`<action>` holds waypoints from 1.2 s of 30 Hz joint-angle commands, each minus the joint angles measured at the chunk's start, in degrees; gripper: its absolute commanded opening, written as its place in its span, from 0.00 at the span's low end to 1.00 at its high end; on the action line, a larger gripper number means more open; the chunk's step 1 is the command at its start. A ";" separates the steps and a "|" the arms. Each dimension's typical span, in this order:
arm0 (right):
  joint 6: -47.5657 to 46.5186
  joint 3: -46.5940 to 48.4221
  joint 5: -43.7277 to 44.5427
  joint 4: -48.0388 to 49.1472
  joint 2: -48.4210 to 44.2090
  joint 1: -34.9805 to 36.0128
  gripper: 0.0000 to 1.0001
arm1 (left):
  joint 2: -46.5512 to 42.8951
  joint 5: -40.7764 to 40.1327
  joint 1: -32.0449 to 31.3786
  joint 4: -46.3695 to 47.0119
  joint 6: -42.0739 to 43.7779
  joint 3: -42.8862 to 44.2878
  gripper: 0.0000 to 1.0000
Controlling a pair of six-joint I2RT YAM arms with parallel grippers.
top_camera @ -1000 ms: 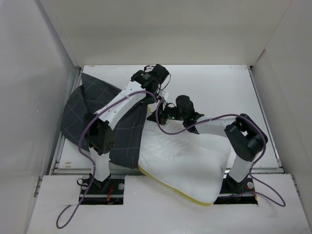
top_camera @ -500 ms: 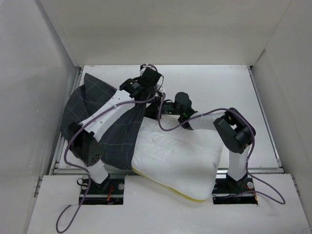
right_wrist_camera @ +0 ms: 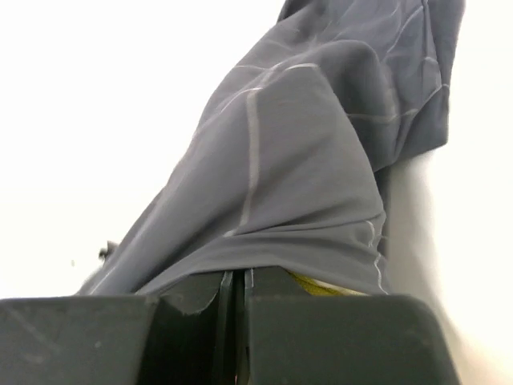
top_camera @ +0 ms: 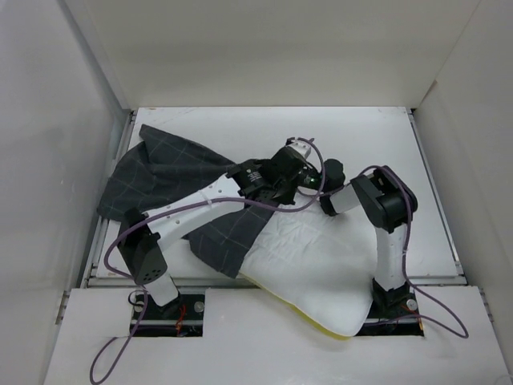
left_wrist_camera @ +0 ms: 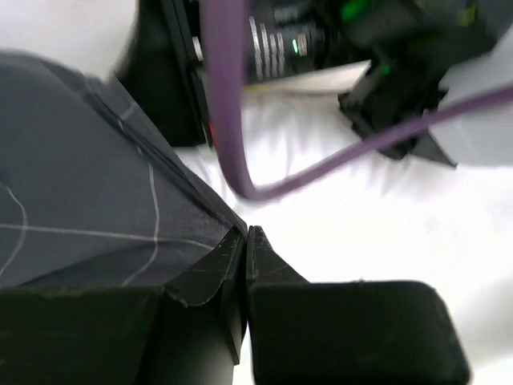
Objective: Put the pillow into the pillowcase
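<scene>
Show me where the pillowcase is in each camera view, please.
Top external: pillowcase left of centre.
Left wrist: pillowcase fills the left side.
Right wrist: pillowcase hangs centre to upper right.
Shared landmark: the pillow, white, beside it; right wrist shows its yellow edge.

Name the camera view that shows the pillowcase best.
The top external view. There the pillowcase shows nearly whole, spread out at left and meeting the pillow. The left wrist view catches only a blurred dark fold of the pillowcase. The right wrist view shows only a draped section close up.
</scene>
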 commanded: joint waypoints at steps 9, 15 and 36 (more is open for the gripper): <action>-10.01 4.93 24.74 -26.43 -15.36 -10.15 0.00 | 1.71 2.84 -2.64 1.43 0.37 5.26 0.00; -20.94 18.81 19.92 -48.26 -11.58 -13.42 0.47 | 6.55 -1.20 2.89 -0.85 -1.12 9.92 0.83; -43.31 1.42 49.81 -101.49 -50.08 13.72 0.99 | -16.02 -10.79 5.18 -3.68 -25.47 -31.09 0.99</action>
